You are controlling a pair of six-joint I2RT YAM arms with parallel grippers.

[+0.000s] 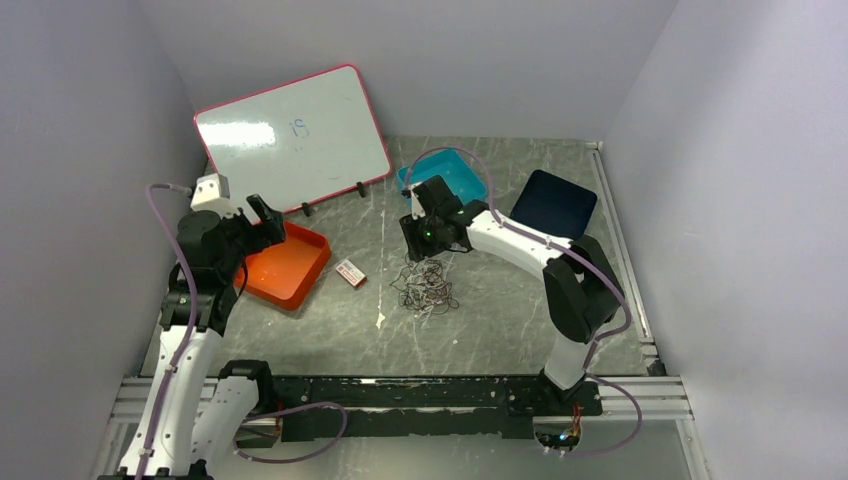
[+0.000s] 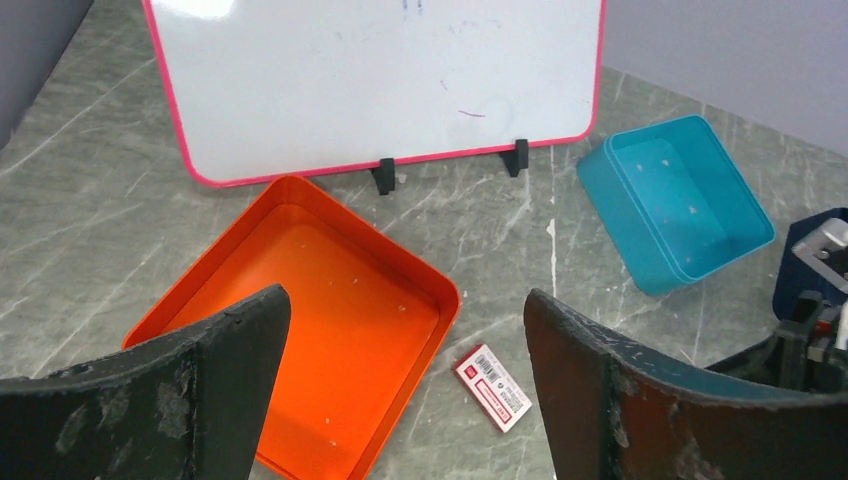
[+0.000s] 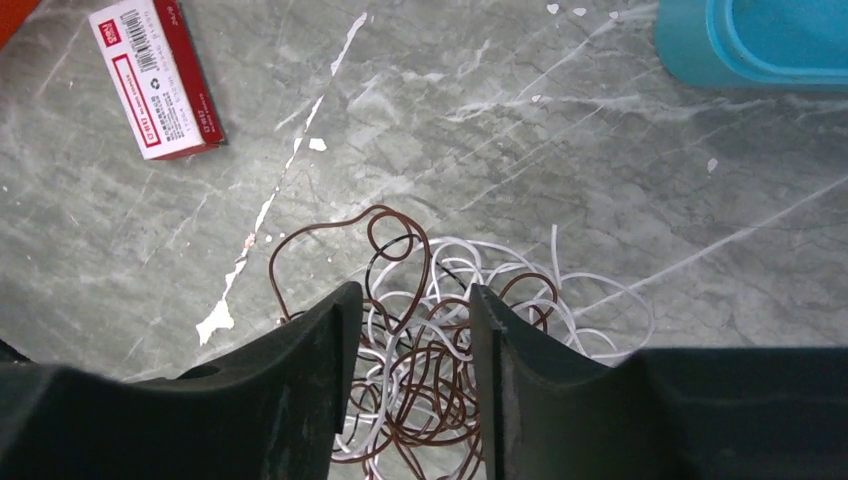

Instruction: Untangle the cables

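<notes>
Arm bases [image 1: 566, 372] sit low in the top view, cables [image 1: 425, 285] heaped on the desk [image 1: 500, 310] under the right end effector [image 1: 418, 238]. Left wrist: left end effector [image 2: 405, 310] gapes empty (above the orange tray [image 2: 300, 192]). Right wrist: jaws half-parted around strands, nothing pinched. Looks like the grabbing step; next needs closing on one strand.

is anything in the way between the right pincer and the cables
Nothing visible. The right pincer hangs directly over the cables, its fingers either side of some loops. The red box and the teal tray lie off to the sides, neither in between.
</notes>
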